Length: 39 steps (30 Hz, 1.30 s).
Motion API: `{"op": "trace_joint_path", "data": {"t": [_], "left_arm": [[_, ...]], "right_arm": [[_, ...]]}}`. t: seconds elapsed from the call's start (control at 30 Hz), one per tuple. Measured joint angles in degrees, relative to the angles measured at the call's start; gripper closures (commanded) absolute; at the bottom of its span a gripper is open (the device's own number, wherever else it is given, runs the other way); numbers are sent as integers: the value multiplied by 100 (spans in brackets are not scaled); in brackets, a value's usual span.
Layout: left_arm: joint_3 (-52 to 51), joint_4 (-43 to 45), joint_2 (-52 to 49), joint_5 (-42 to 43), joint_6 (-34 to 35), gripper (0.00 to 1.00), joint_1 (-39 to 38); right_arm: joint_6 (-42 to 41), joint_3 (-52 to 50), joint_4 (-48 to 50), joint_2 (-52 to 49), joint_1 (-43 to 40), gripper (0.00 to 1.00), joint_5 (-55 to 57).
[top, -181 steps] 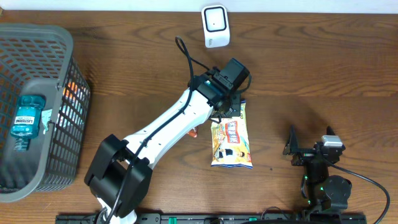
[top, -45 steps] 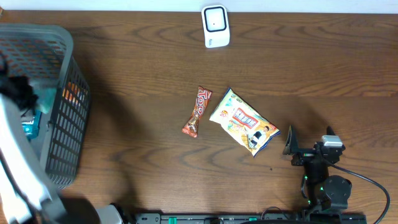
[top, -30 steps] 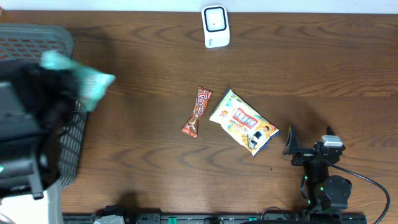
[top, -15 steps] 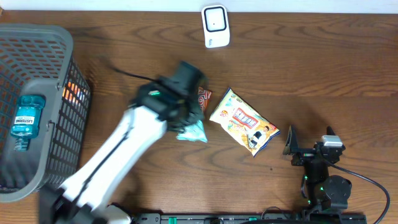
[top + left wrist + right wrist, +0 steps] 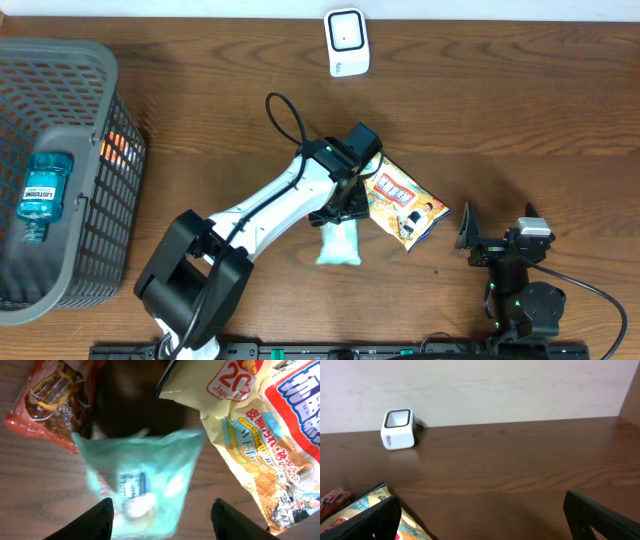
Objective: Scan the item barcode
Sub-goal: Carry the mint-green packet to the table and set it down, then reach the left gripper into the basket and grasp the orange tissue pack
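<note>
A pale mint-green packet (image 5: 340,243) is falling to the wooden table, just in front of my left gripper (image 5: 346,203). In the left wrist view the packet (image 5: 145,480) is blurred, with a small barcode (image 5: 133,483) facing up. It is below the left gripper (image 5: 160,522), whose black fingers (image 5: 92,522) stand apart and free of it. The white scanner (image 5: 346,42) stands at the far edge and also shows in the right wrist view (image 5: 398,428). My right gripper (image 5: 468,230) rests at the front right; in its own view the right gripper (image 5: 482,517) is wide open and holds nothing.
A yellow snack bag (image 5: 408,205) lies right of the left gripper, and a red candy bar (image 5: 50,400) lies left of the packet. The grey basket (image 5: 95,60) at the left edge holds a blue mouthwash bottle (image 5: 42,195).
The left arm swung from the basket to the table's middle carrying the mint packet. Its jaws have opened, and the packet is now falling to the table in front of it. The right arm stayed still.
</note>
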State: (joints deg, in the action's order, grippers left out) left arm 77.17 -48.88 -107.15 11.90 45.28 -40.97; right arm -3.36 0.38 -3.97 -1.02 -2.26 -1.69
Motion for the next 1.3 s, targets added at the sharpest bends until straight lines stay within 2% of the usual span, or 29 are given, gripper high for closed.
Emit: {"op": "trace_joint_path", "data": {"t": [0.13,0.3,0.5,0.67,0.8,0.93,1.13,1.3], "left_arm": [[70,-282,2,24,-186,36,129],[828,-863,177,28,-1049,22,546],[2380,-1207,1051,20,-2393,2,1506],[3018,-870,2013,-516,-2907,2,2559],[3045,-848,2503,-1252,-2649,1,3628],[3045,-1014,2575,-1696,-1991,1,4878],[2997,-1635,2376,-1821,-719,0,6575],[2973,-1908,2013,-1598,-293,0,7143]], "right_arm": [[0,0,0,0,0,1,0],[0,0,2,0,0,1,0],[0,0,2,0,0,1,0],[0,0,2,0,0,1,0],[0,0,2,0,0,1,0],[0,0,0,0,0,1,0],[0,0,0,0,0,1,0],[0,0,0,0,0,1,0]]}}
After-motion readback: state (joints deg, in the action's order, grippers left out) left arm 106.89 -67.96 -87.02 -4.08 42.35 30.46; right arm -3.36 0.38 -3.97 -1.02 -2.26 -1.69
